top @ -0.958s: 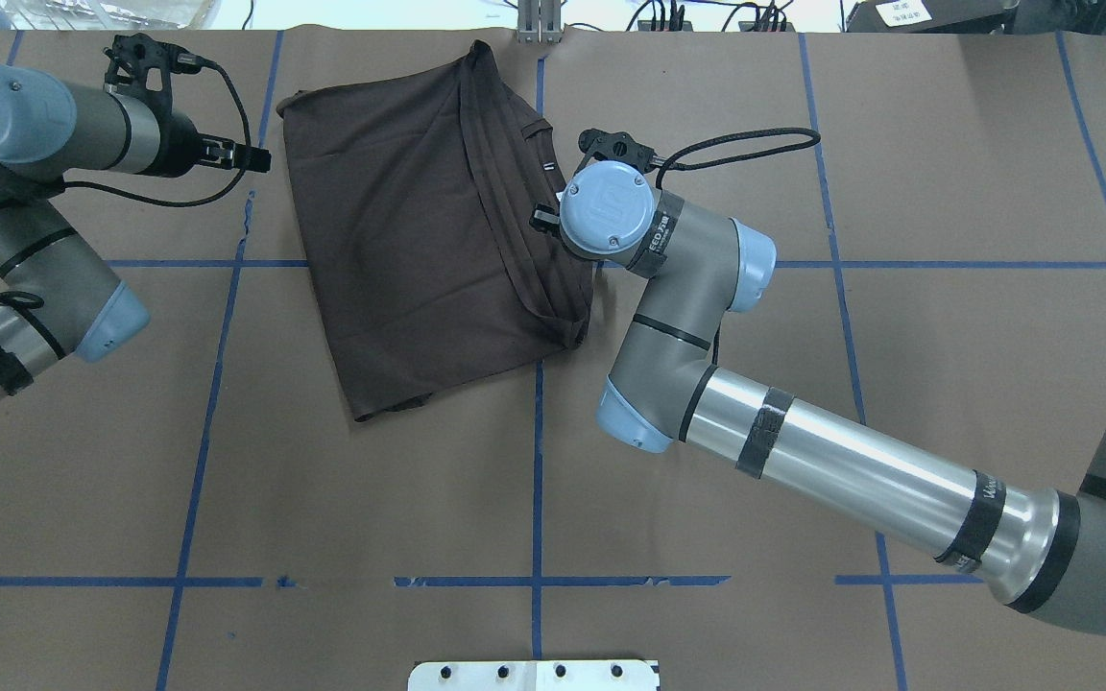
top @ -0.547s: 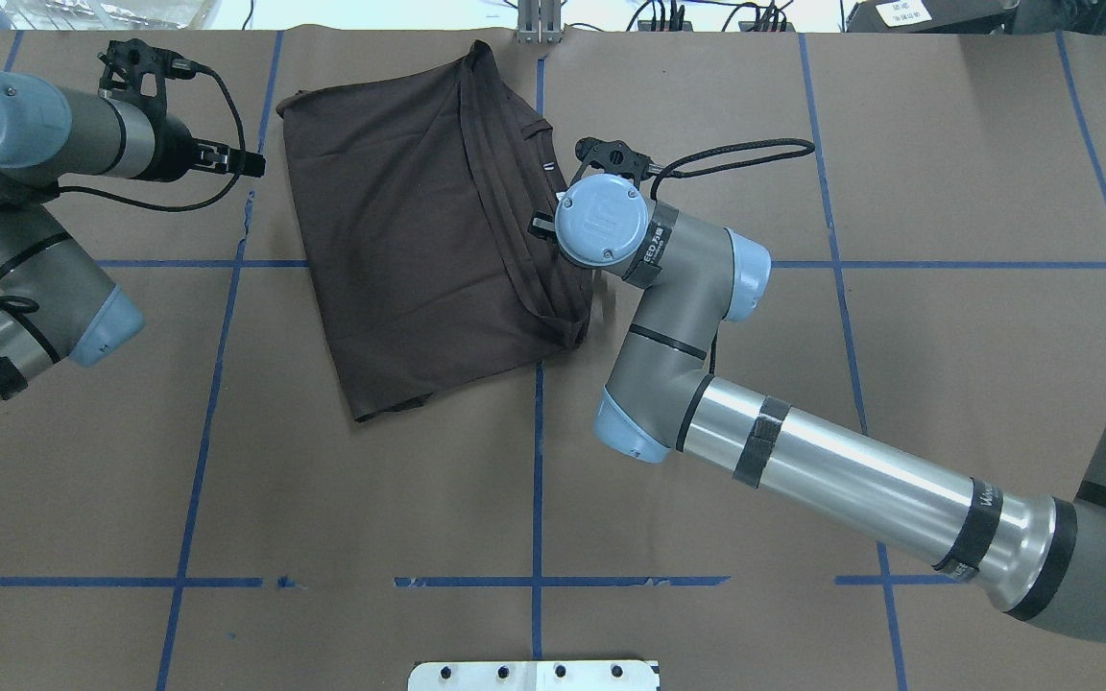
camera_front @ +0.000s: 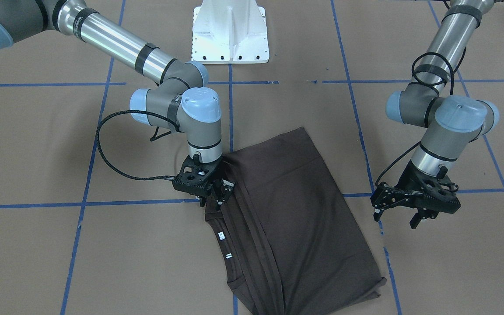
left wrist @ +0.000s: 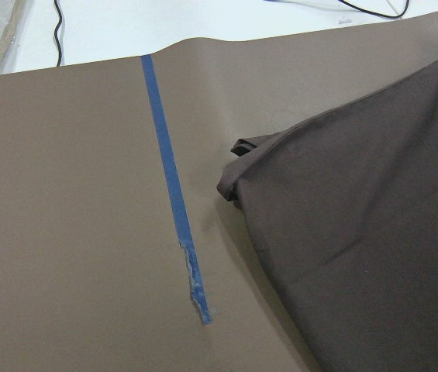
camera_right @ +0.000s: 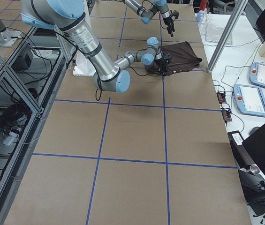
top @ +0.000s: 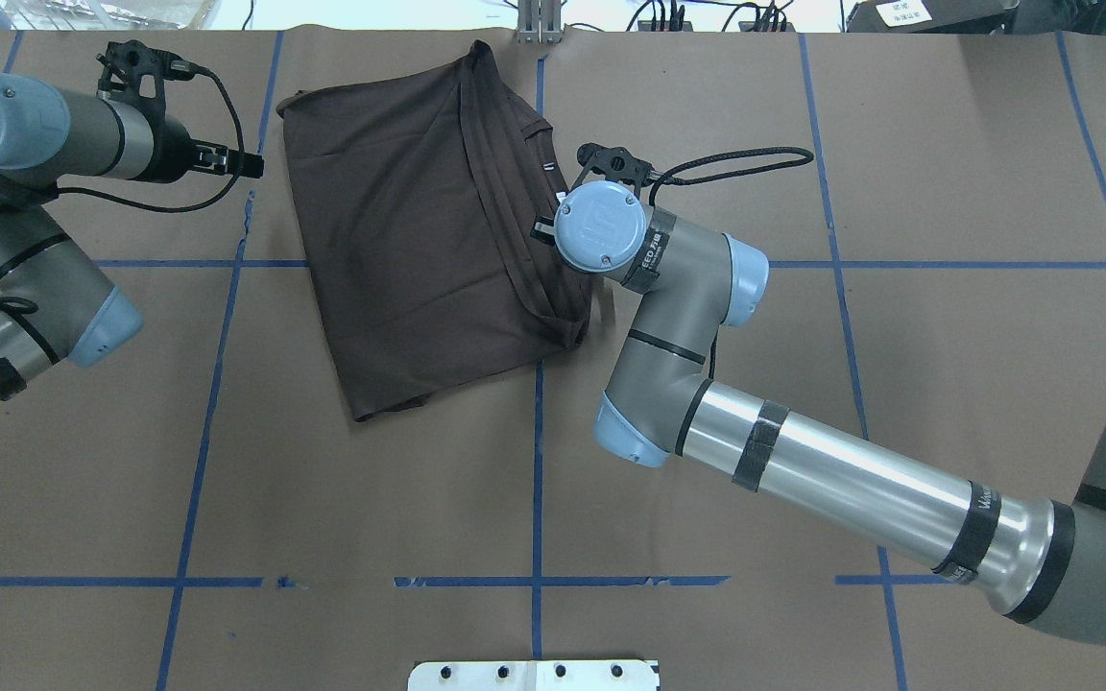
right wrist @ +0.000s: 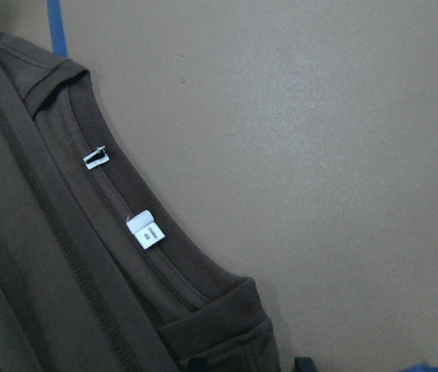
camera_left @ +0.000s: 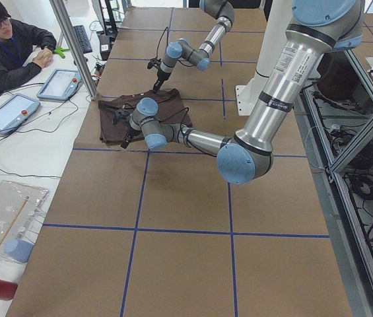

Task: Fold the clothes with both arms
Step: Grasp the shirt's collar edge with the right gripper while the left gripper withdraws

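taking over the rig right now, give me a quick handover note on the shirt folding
Left end effector: open, empty, hovering beside the T-shirt, touching nothing.
Right end effector: open, low at the collar edge, tips apparently astride a fabric fold, no clamp seen.
T-shirt: on the table, far centre, folded into a rough rectangle, white tags exposed.
Done: lengthwise folds. Left: grasp and probably another fold.

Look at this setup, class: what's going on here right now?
A dark brown T-shirt lies partly folded on the table. The robot's right gripper is down at the shirt's collar-side edge; whether it grips the cloth cannot be told. The left gripper hovers open beside the opposite edge, touching nothing.
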### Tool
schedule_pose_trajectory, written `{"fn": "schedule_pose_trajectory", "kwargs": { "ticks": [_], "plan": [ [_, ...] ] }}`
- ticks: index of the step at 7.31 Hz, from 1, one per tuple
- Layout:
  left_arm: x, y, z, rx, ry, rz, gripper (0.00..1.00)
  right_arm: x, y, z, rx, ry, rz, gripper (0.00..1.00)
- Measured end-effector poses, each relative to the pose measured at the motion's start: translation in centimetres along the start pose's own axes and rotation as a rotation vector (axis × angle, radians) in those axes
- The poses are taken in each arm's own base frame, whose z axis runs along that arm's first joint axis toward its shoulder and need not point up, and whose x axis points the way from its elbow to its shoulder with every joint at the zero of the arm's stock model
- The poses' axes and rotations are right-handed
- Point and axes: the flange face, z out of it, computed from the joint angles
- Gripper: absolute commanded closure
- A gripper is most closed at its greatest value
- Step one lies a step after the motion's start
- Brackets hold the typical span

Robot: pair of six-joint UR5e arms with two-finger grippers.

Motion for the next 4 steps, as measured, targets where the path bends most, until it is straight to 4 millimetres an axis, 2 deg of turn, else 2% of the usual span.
{"fn": "schedule_pose_trajectory", "kwargs": {
  "ticks": [3, 4],
  "plan": [
    [0.02, -0.03, -0.03, 0.002, 0.000, 0.000, 0.00, -0.21, 0.00, -0.28, 0.000, 0.011, 0.020, 1.00],
    [0.10, -0.07, -0.11, 0.003, 0.001, -0.001, 0.00, -0.28, -0.02, -0.94, -0.001, 0.015, 0.021, 1.00]
  ]
}}
